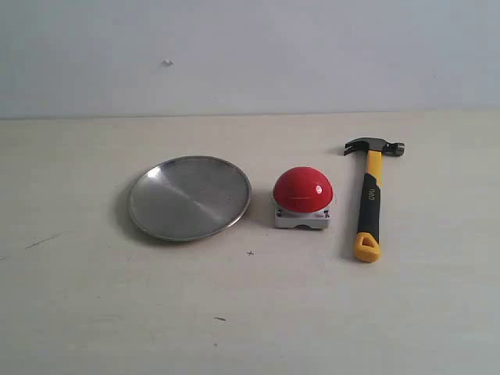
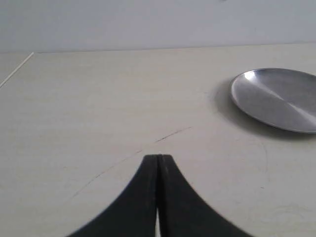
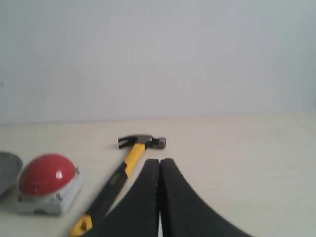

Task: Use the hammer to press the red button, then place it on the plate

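Closest to the wrist cameras, the left gripper [image 2: 158,157] is seen with its 2 dark fingers pressed together at the tips and nothing held between them, and the right gripper [image 3: 160,160] is seen closed in the same way, also empty. Beyond the left gripper a thin curved scratch [image 2: 170,134] is visible on the pale table [image 1: 250,312]. Farther back, 3 things are laid in a row on the table. The plate [image 1: 190,197] is set on the left of the exterior view, bare and shiny. The red button [image 1: 303,189] is placed on its grey-white base near the plate's right rim, without touching it. The hammer [image 1: 370,199] is laid flat to the right of the button and apart from it, with its yellow looped end turned toward the near side and its dark head toward the far side. In the right wrist view its lower handle is partly hidden by a finger. Behind everything a plain light wall [image 1: 250,55] is seen.
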Robot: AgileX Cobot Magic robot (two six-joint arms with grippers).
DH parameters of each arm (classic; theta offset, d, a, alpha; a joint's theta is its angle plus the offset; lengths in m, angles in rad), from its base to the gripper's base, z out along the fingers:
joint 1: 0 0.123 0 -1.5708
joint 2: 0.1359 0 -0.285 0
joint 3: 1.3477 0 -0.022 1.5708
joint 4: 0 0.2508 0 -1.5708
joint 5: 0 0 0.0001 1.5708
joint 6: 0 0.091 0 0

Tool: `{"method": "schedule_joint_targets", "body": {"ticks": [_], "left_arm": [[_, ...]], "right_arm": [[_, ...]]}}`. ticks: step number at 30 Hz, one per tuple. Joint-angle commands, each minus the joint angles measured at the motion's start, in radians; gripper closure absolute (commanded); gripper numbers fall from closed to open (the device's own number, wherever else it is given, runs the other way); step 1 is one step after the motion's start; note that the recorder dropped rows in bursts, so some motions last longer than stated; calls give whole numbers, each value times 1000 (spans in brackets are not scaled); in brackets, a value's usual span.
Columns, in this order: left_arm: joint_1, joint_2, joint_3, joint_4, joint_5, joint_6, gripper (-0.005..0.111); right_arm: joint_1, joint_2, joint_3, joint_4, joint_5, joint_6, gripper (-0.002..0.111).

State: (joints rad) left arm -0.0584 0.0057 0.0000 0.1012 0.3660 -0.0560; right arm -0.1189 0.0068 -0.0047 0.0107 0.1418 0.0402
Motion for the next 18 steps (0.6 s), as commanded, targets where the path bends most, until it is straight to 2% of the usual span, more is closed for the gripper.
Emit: {"method": "schedule_joint_targets", "body": {"ticks": [1,5,8,10,14,18], "left_arm": [[0,-6,0,-8,-4,-5,107],[0,-6,0,-8,-4,-5,107],[0,-6,0,-8,-4,-5,107],[0,-6,0,-8,-4,-5,107],[0,-6,0,-8,-4,-5,107],[0,-6,0,-8,-4,-5,107]], "right_arm": [[-4,-7,5,47,-216,76,108],[-4,-7,5,72,-422,200,108],[-4,-7,5,141,-553,367,108],[-4,-7,-1,146,-585,417,108],[-4,58,-156,146,-367,392,108],[-4,309,-333,146,-183,201,108]]}}
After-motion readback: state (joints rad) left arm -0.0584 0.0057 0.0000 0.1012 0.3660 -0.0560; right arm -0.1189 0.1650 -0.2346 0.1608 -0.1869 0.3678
